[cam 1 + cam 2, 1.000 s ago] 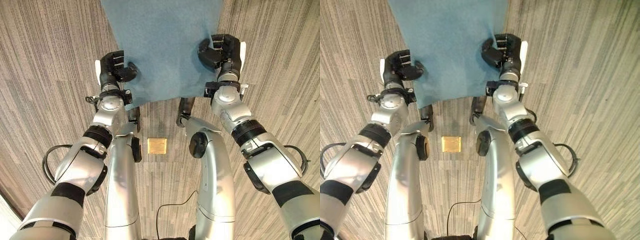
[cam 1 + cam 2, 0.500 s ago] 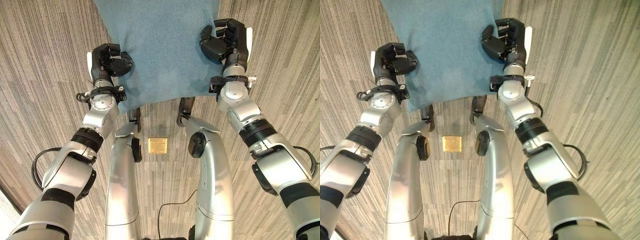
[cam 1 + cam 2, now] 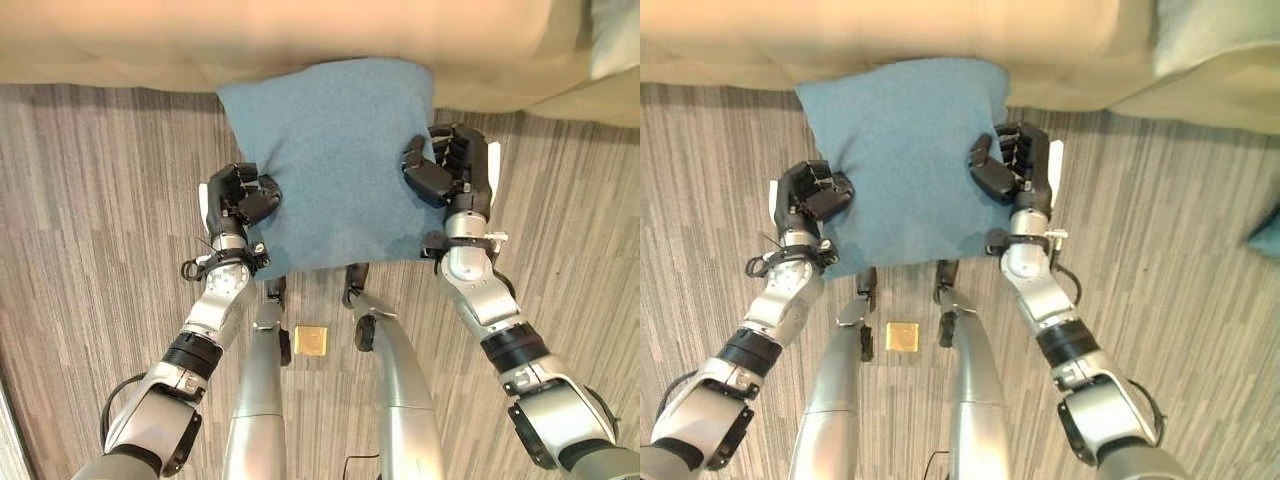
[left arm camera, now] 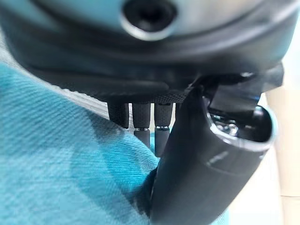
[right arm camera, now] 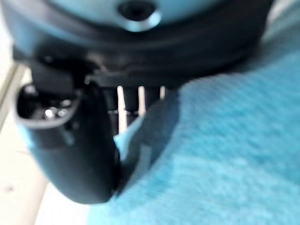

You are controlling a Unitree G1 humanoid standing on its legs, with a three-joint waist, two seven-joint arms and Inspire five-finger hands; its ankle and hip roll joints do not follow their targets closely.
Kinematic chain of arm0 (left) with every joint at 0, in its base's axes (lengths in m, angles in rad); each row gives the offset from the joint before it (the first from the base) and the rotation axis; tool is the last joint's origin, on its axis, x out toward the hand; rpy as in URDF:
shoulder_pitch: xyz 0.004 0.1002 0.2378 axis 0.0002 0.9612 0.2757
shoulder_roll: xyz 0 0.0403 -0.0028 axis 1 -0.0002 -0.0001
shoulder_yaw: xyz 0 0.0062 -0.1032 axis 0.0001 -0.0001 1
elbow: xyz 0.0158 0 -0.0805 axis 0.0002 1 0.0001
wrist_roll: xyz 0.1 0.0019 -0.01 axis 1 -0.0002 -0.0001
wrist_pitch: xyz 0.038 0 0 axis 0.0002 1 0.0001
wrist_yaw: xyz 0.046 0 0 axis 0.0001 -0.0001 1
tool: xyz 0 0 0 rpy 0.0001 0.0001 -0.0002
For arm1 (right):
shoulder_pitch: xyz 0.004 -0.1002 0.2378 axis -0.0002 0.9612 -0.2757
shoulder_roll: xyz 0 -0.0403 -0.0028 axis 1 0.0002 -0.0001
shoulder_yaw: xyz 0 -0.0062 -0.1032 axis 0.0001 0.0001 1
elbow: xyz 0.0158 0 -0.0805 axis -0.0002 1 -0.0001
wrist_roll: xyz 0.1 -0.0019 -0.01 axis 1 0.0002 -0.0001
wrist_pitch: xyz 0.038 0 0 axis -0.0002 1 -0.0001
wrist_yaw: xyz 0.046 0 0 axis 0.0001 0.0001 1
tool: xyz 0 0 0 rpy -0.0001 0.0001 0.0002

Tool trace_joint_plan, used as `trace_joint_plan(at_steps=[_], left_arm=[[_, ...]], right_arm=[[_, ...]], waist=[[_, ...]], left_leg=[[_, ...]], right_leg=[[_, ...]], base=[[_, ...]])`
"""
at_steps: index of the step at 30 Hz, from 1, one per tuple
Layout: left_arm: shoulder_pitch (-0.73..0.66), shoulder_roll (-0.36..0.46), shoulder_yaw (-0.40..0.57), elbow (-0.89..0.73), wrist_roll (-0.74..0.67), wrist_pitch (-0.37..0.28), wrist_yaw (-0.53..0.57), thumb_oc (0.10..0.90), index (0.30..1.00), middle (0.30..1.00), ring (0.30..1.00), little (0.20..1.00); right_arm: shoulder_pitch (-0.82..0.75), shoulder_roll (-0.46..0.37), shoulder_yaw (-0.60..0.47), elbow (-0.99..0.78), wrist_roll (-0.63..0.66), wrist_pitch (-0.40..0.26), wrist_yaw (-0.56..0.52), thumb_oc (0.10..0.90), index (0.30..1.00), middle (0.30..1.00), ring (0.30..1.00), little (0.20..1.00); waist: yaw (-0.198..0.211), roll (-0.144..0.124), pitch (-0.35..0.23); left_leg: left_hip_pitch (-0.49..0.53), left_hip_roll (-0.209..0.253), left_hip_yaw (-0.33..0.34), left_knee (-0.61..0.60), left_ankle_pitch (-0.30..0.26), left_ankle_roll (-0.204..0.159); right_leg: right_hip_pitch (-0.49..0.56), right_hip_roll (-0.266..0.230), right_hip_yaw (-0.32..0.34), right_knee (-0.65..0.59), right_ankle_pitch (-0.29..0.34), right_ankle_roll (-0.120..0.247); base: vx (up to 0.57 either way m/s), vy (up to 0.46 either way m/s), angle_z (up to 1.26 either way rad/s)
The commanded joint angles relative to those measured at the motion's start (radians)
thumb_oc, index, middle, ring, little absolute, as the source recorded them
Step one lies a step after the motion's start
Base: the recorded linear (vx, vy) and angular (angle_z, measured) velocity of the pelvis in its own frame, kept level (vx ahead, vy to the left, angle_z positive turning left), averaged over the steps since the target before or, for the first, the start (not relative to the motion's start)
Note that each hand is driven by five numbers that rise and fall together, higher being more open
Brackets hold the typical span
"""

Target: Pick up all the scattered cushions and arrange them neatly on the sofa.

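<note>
Left eye view: my left hand (image 3: 240, 195) pinches the blue cushion's (image 3: 335, 150) left edge, my right hand (image 3: 447, 170) clamps its right edge, so it hangs flat between them, its top edge reaching the beige sofa (image 3: 300, 40) ahead, over striped carpet (image 3: 100, 220).

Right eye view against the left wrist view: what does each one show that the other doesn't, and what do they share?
Only the right eye view takes in the whole blue cushion held between both hands, the right hand curled on its right edge, the beige sofa past its far edge, a pale cushion up on the sofa, the striped floor and a small brass floor plate. Only the left wrist view gives the close look: the left hand with its thumb pressed into the cloth and its fingers behind it. Both show that hand gripping the blue cushion.
</note>
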Motion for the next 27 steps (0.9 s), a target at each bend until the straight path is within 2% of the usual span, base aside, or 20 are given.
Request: trace_joint_plan(at_steps=[1, 2, 3, 4, 5, 6, 7, 8, 9, 11, 12, 14, 17, 18, 22, 23, 25, 27], left_arm=[[0.066, -0.074, -0.096, -0.164, 0.106, -0.109, -0.108, 0.400, 0.300, 0.300, 0.300, 0.300], [0.066, -0.074, -0.096, -0.164, 0.106, -0.108, -0.107, 0.400, 0.300, 0.300, 0.300, 0.300], [0.131, -0.068, -0.093, -0.191, 0.129, -0.111, -0.123, 0.400, 0.300, 0.300, 0.300, 0.300], [0.158, -0.070, -0.094, -0.203, 0.124, -0.109, -0.127, 0.400, 0.300, 0.300, 0.300, 0.300], [0.160, -0.071, -0.094, -0.203, 0.124, -0.109, -0.127, 0.400, 0.300, 0.300, 0.300, 0.300], [0.181, -0.066, -0.090, -0.217, 0.131, -0.110, -0.132, 0.400, 0.300, 0.300, 0.300, 0.300], [0.233, -0.066, -0.084, -0.242, 0.134, -0.113, -0.135, 0.400, 0.300, 0.300, 0.300, 0.300], [0.234, -0.066, -0.084, -0.243, 0.134, -0.113, -0.135, 0.400, 0.300, 0.300, 0.300, 0.300], [0.283, -0.056, -0.074, -0.280, 0.143, -0.114, -0.141, 0.400, 0.300, 0.300, 0.300, 0.300], [0.307, -0.052, -0.066, -0.296, 0.142, -0.116, -0.144, 0.400, 0.300, 0.300, 0.300, 0.300], [0.343, -0.040, -0.042, -0.328, 0.156, -0.122, -0.144, 0.400, 0.300, 0.300, 0.300, 0.300], [0.373, -0.039, -0.029, -0.347, 0.159, -0.126, -0.145, 0.400, 0.300, 0.300, 0.300, 0.300], [0.386, -0.034, -0.008, -0.373, 0.164, -0.132, -0.139, 0.400, 0.300, 0.300, 0.300, 0.300], [0.398, -0.036, -0.001, -0.394, 0.159, -0.140, -0.140, 0.400, 0.300, 0.300, 0.300, 0.300], [0.404, -0.038, 0.002, -0.406, 0.153, -0.139, -0.147, 0.400, 0.300, 0.300, 0.300, 0.300], [0.397, -0.036, 0.007, -0.416, 0.157, -0.136, -0.153, 0.400, 0.300, 0.300, 0.300, 0.300], [0.404, -0.032, 0.007, -0.421, 0.165, -0.131, -0.153, 0.400, 0.300, 0.300, 0.300, 0.300], [0.428, -0.021, -0.001, -0.445, 0.176, -0.122, -0.171, 0.400, 0.300, 0.300, 0.300, 0.300]], right_arm=[[0.047, 0.074, 0.047, -0.222, -0.092, -0.150, 0.097, 0.400, 0.300, 0.300, 0.300, 0.300], [0.047, 0.074, 0.047, -0.222, -0.092, -0.150, 0.097, 0.400, 0.300, 0.300, 0.300, 0.300], [0.112, 0.069, 0.032, -0.254, -0.109, -0.151, 0.114, 0.400, 0.300, 0.300, 0.300, 0.300], [0.147, 0.075, 0.030, -0.270, -0.110, -0.153, 0.125, 0.400, 0.300, 0.300, 0.300, 0.300], [0.149, 0.075, 0.031, -0.270, -0.110, -0.152, 0.125, 0.400, 0.300, 0.300, 0.300, 0.300], [0.175, 0.073, 0.018, -0.288, -0.112, -0.155, 0.131, 0.400, 0.300, 0.300, 0.300, 0.300], [0.217, 0.076, 0.008, -0.312, -0.111, -0.164, 0.146, 0.400, 0.300, 0.300, 0.300, 0.300], [0.218, 0.076, 0.007, -0.313, -0.111, -0.163, 0.146, 0.400, 0.300, 0.300, 0.300, 0.300], [0.251, 0.077, -0.006, -0.339, -0.114, -0.167, 0.156, 0.400, 0.300, 0.300, 0.300, 0.300], [0.268, 0.072, -0.014, -0.352, -0.115, -0.170, 0.160, 0.400, 0.300, 0.300, 0.300, 0.300], [0.290, 0.064, -0.030, -0.378, -0.129, -0.174, 0.164, 0.400, 0.300, 0.300, 0.300, 0.300], [0.315, 0.057, -0.044, -0.396, -0.137, -0.175, 0.173, 0.400, 0.300, 0.300, 0.300, 0.300], [0.328, 0.048, -0.063, -0.418, -0.142, -0.175, 0.173, 0.400, 0.300, 0.300, 0.300, 0.300], [0.354, 0.048, -0.086, -0.441, -0.141, -0.174, 0.176, 0.400, 0.300, 0.300, 0.300, 0.300], [0.378, 0.043, -0.117, -0.462, -0.147, -0.167, 0.173, 0.400, 0.300, 0.300, 0.300, 0.300], [0.387, 0.047, -0.131, -0.465, -0.147, -0.162, 0.170, 0.400, 0.300, 0.300, 0.300, 0.300], [0.392, 0.055, -0.128, -0.466, -0.147, -0.161, 0.176, 0.400, 0.300, 0.300, 0.300, 0.300], [0.411, 0.060, -0.128, -0.466, -0.141, -0.153, 0.197, 0.400, 0.300, 0.300, 0.300, 0.300]], waist=[[0.010, 0.048, -0.145], [0.010, 0.048, -0.144], [0.013, 0.049, -0.156], [0.013, 0.048, -0.160], [0.012, 0.049, -0.163], [0.013, 0.049, -0.163], [0.015, 0.046, -0.175], [0.015, 0.046, -0.172], [0.017, 0.044, -0.180], [0.017, 0.044, -0.183], [0.018, 0.042, -0.197], [0.019, 0.045, -0.208], [0.023, 0.040, -0.213], [0.022, 0.038, -0.230], [0.025, 0.045, -0.269], [0.033, 0.045, -0.281], [0.035, 0.044, -0.295], [0.041, 0.036, -0.321]], left_leg=[[0.117, 0.036, 0.000, -0.150, -0.013, 0.005], [0.119, 0.036, 0.000, -0.151, -0.013, 0.005], [0.189, 0.040, 0.007, -0.186, 0.019, 0.007], [0.226, 0.043, 0.007, -0.199, 0.021, 0.006], [0.243, 0.045, 0.004, -0.200, -0.006, 0.002], [0.268, 0.044, 0.007, -0.211, 0.022, 0.004], [0.330, 0.048, 0.010, -0.218, 0.017, 0.003], [0.335, 0.049, 0.010, -0.220, 0.017, 0.003], [0.400, 0.051, 0.012, -0.220, 0.008, 0.002], [0.431, 0.050, 0.013, -0.219, 0.003, 0.001], [0.479, 0.044, 0.020, -0.204, -0.014, 0.000], [0.524, 0.039, 0.029, -0.195, -0.027, -0.001], [0.531, 0.027, 0.033, -0.155, -0.037, -0.007], [0.547, 0.027, 0.057, -0.147, -0.041, -0.003], [0.571, 0.041, 0.110, -0.248, 0.001, 0.007], [0.575, 0.049, 0.149, -0.290, 0.020, 0.010], [0.597, 0.046, 0.142, -0.310, 0.019, 0.017], [0.630, 0.027, 0.130, -0.309, 0.000, 0.032]], right_leg=[[0.164, 0.042, 0.026, -0.156, -0.089, 0.079], [0.166, 0.042, 0.026, -0.156, -0.088, 0.079], [0.239, 0.037, 0.010, -0.198, -0.061, 0.072], [0.275, 0.038, 0.004, -0.208, -0.062, 0.071], [0.287, 0.041, 0.010, -0.201, -0.090, 0.077], [0.322, 0.041, 0.000, -0.222, -0.065, 0.069], [0.389, 0.045, 0.000, -0.237, -0.072, 0.066], [0.393, 0.045, 0.000, -0.238, -0.072, 0.066], [0.465, 0.048, -0.002, -0.252, -0.079, 0.062], [0.503, 0.052, -0.002, -0.263, -0.082, 0.060], [0.576, 0.054, 0.001, -0.291, -0.085, 0.058], [0.645, 0.056, -0.004, -0.319, -0.088, 0.058], [0.708, 0.048, -0.009, -0.351, -0.087, 0.058], [0.753, 0.043, -0.025, -0.380, -0.088, 0.063], [0.810, 0.040, -0.048, -0.420, -0.080, 0.080], [0.845, 0.039, -0.057, -0.431, -0.079, 0.093], [0.864, 0.039, -0.060, -0.436, -0.075, 0.101], [0.912, 0.013, -0.057, -0.432, -0.082, 0.124]], base=[[0.04, -0.005, 0.02], [0.00, 0.000, 0.00], [0.00, 0.000, 0.00], [0.07, -0.041, 0.02], [0.05, -0.028, 0.05], [0.08, -0.037, 0.15], [0.00, -0.022, 0.17], [0.13, -0.056, 0.18], [0.12, -0.051, 0.09], [0.13, -0.049, 0.03], [0.14, -0.023, 0.06], [0.17, -0.016, 0.08], [0.10, -0.004, 0.19], [0.15, 0.035, 0.19], [0.21, 0.091, 0.45], [0.27, 0.162, 0.36], [0.29, 0.186, 0.18], [0.34, 0.252, 0.16]])
